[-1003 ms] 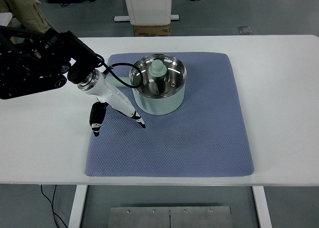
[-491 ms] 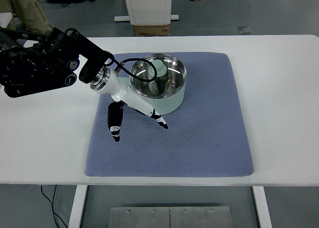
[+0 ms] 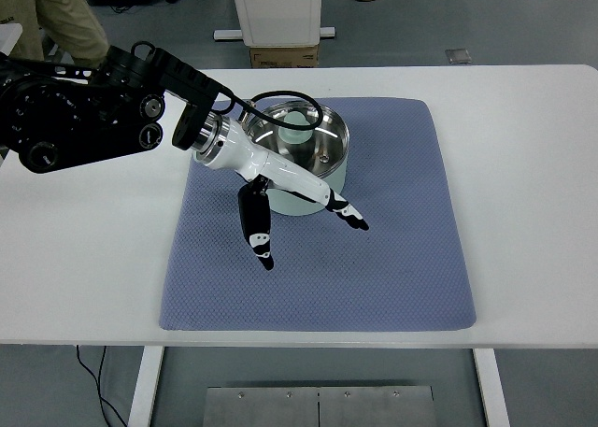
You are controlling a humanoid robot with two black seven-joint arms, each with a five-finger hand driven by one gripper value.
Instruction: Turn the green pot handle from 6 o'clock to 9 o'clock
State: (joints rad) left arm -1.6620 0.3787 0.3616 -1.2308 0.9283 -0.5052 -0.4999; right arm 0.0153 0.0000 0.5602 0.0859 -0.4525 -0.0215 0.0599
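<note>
Black-tipped fingers (image 3: 255,238) of the left hand (image 3: 290,203) are spread apart over the blue mat (image 3: 392,259), one pointing down, another angled right; nothing is gripped. The white palm is seen lying across the near-left side of the green pot (image 3: 308,156), which sits at the mat's upper middle on the white table (image 3: 523,165). Pot handle cannot be made out.

green pot (image 3: 308,170) | upright | lidded | on blue mat, far-centre

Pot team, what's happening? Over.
Left hand open, fingers spread in front of pot. Pot on mat, handle hidden. Right hand out of view.
</note>
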